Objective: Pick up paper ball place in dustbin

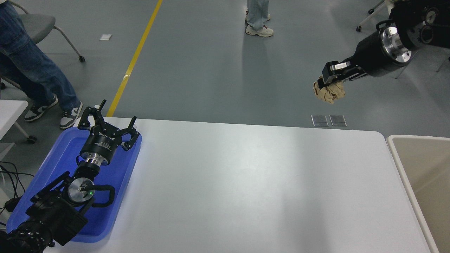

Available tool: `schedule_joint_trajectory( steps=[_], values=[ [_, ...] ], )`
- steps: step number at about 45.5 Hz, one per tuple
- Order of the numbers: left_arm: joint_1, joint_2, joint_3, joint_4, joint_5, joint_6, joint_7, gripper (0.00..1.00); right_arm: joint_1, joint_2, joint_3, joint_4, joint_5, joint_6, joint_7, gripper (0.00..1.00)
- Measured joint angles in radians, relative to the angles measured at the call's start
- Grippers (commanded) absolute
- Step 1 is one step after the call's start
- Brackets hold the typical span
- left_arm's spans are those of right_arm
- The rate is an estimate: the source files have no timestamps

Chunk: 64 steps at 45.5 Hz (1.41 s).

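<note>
The paper ball (329, 92) is a crumpled tan wad held in my right gripper (329, 81), which is shut on it. The gripper holds it high in the air at the upper right, above the table, though it appears past the far edge. The dustbin (400, 165) is a cream bin with a thick pale rim at the table's right edge, below and to the right of the ball. My left gripper (107, 121) is parked open over the blue tray (119, 186) at the lower left.
The white table (246, 189) spans the middle. A person in jeans (31, 70) stands by a chair at the upper left; another person's legs (257, 17) show at the top. Two small floor plates (328, 120) lie past the far edge.
</note>
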Motion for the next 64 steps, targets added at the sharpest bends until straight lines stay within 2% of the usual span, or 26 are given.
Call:
schedule_joint_trajectory(
  steps=[20,30,50,56,64],
  values=[
    [0.000,0.000,0.000,0.000,0.000,0.000,0.000,1.00,-0.377,-0.177,0.007,-0.357,0.018,-0.077,-0.003,0.00],
    [0.000,0.000,0.000,0.000,0.000,0.000,0.000,1.00,-0.603,-0.237,0.015,-0.529,0.089,-0.154,-0.005,0.00],
    [0.000,0.000,0.000,0.000,0.000,0.000,0.000,1.00,-1.003,-0.267,0.024,-0.761,0.308,-0.321,-0.017,0.00],
    [0.000,0.000,0.000,0.000,0.000,0.000,0.000,1.00,-1.121,-0.259,0.049,-0.793,0.361,-0.380,-0.044,0.00],
    [0.000,0.000,-0.001,0.000,0.000,0.000,0.000,1.00,-1.288,-0.239,0.137,-0.843,0.401,-0.437,-0.079,0.07]
  ],
)
